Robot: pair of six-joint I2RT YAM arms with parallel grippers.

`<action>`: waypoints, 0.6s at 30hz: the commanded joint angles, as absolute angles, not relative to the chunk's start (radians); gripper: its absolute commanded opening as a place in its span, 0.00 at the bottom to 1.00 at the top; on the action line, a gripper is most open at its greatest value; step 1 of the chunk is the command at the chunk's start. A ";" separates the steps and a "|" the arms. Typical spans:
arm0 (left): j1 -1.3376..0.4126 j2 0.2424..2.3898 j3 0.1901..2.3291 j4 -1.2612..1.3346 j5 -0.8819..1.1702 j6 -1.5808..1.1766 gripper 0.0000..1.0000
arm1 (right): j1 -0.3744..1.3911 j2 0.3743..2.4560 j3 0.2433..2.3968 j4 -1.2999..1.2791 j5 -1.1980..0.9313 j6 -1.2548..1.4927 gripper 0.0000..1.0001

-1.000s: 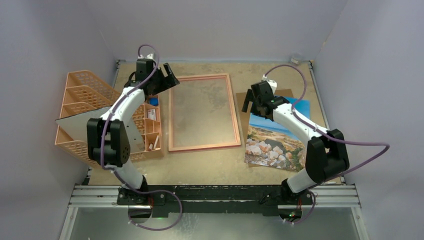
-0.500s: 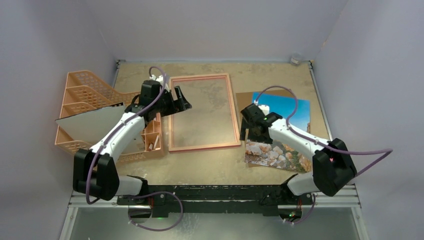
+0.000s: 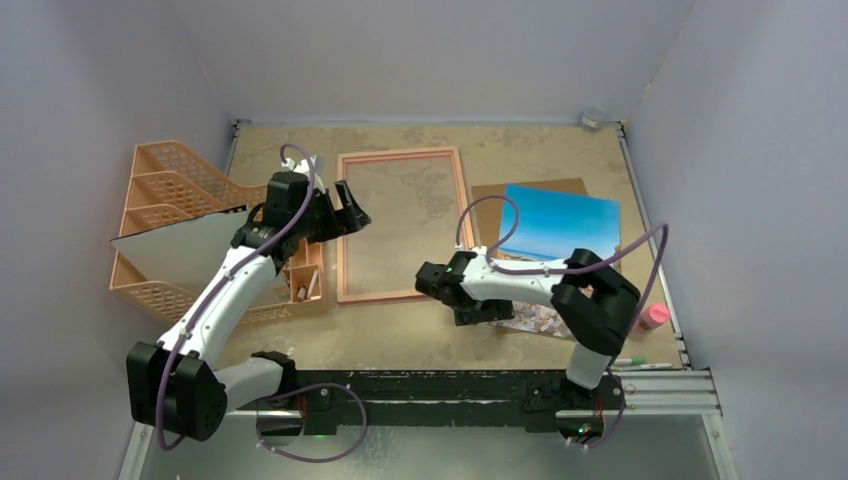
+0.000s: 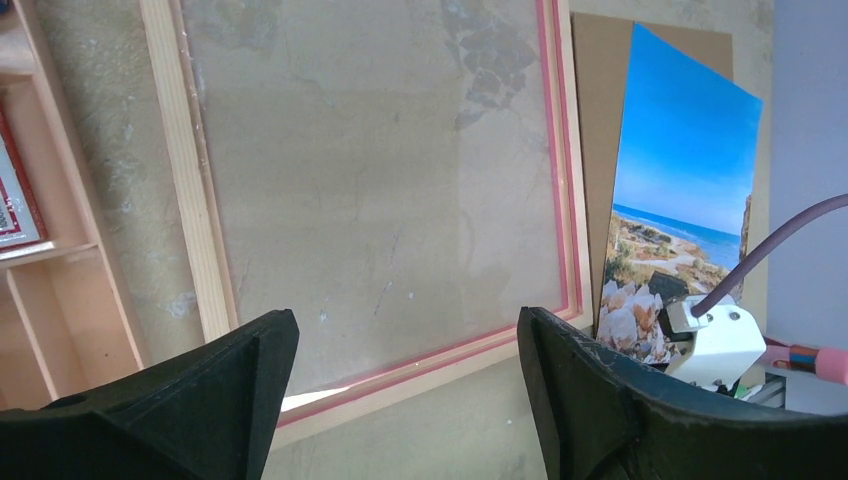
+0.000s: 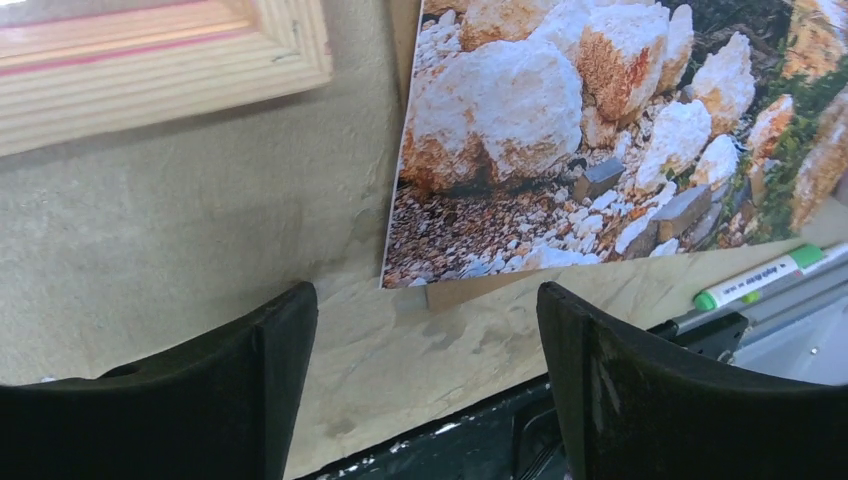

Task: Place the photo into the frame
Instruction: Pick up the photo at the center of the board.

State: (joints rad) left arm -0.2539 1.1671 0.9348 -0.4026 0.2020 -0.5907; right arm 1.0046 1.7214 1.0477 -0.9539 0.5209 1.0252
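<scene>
The frame (image 3: 341, 235), pale wood rails with a pink-red inner edge, lies flat at the table's centre, its opening showing the tabletop. It fills the left wrist view (image 4: 190, 200). The photo (image 3: 560, 220), blue sky over a rocky coast, lies picture-up to the frame's right on a brown backing board (image 3: 488, 205). My left gripper (image 3: 355, 205) hovers open and empty over the frame's left rail (image 4: 402, 330). My right gripper (image 3: 462, 298) is open and empty, low above the table beside the photo's near-left corner (image 5: 500, 150), between frame and photo (image 5: 422, 300).
An orange mesh organiser (image 3: 165, 185) holding a grey sheet (image 3: 190, 250) stands at the left, with a small wooden compartment box (image 3: 300, 265) beside it. A pink object (image 3: 653, 316) and a green marker (image 5: 765, 280) lie near the table's right front edge.
My right arm has swung from the photo's far end down to its near-left corner, uncovering the photo's sky. My left gripper has moved from the frame's far-left corner down along its left rail.
</scene>
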 commanded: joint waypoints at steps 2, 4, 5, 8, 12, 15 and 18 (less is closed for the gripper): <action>-0.250 1.128 0.904 -0.419 0.163 -0.597 0.84 | 1.057 1.824 1.137 -1.130 0.663 1.157 0.76; -0.251 1.126 0.890 -0.397 0.155 -0.609 0.84 | 1.058 1.858 1.149 -1.133 0.681 1.147 0.73; -0.251 1.128 0.886 -0.390 0.154 -0.616 0.84 | 1.059 1.871 1.154 -1.132 0.692 1.143 0.71; -0.251 1.143 0.876 -0.372 0.153 -0.630 0.84 | 1.060 1.897 1.144 -1.099 0.701 1.133 0.67; -0.251 1.161 0.872 -0.349 0.152 -0.638 0.84 | 1.060 1.946 1.144 -1.071 0.744 1.131 0.63; -0.251 1.171 0.872 -0.341 0.154 -0.645 0.84 | 1.059 1.960 1.147 -1.065 0.762 1.137 0.58; -0.251 1.180 0.874 -0.346 0.167 -0.642 0.84 | 1.059 1.950 1.143 -1.031 0.761 1.122 0.53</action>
